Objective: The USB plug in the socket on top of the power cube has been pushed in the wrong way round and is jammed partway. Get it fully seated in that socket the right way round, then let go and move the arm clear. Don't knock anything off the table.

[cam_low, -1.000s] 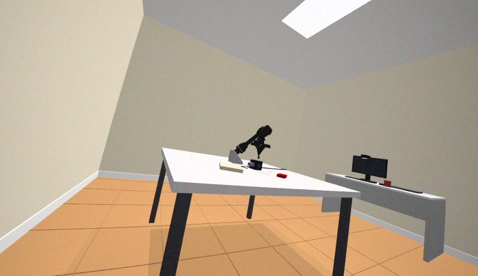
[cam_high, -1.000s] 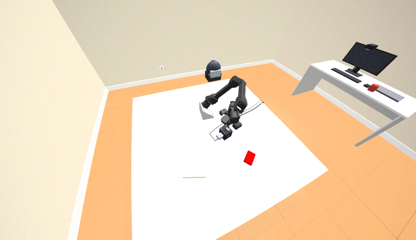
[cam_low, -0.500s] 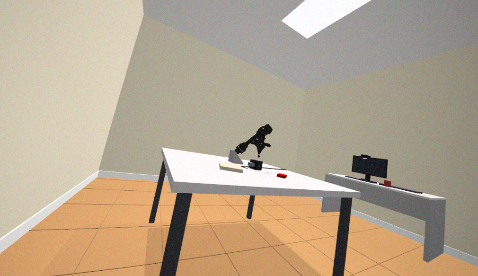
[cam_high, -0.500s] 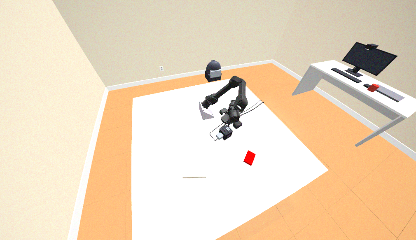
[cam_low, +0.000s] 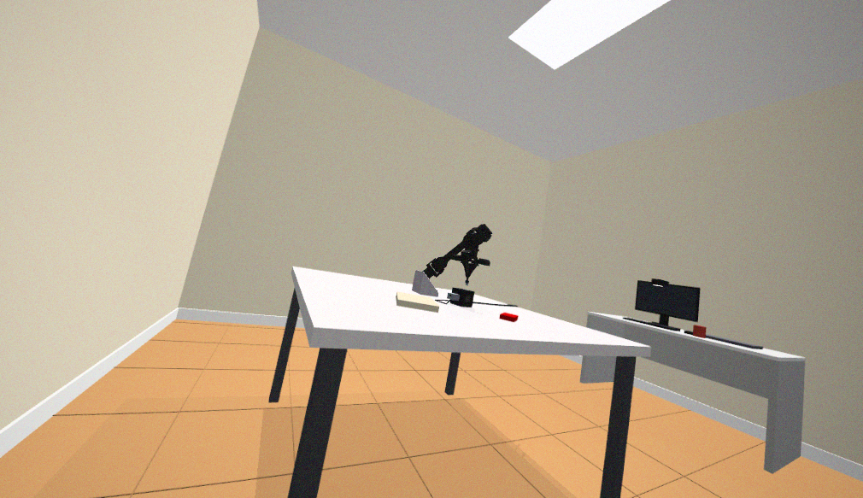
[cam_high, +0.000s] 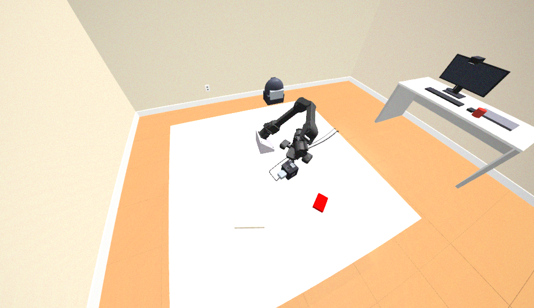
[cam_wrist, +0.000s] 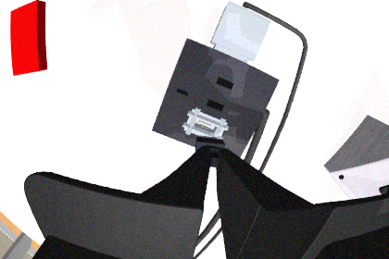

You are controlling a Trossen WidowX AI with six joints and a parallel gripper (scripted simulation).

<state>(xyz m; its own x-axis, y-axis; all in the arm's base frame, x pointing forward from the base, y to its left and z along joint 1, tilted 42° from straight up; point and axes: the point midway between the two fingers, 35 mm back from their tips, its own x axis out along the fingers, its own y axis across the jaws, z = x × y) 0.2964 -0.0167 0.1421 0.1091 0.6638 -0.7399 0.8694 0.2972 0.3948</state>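
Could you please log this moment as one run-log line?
gripper: shut on plug | plug: above cube, out of socket | arm: over cube | red block: apart

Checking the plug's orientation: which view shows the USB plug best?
The wrist view: the USB plug sits near the frame's middle, pinched by the claw above the power cube. The top and exterior views show it too small to read.

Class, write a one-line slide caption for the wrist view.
Gripper shut on the USB plug, held above the dark power cube on the white table.
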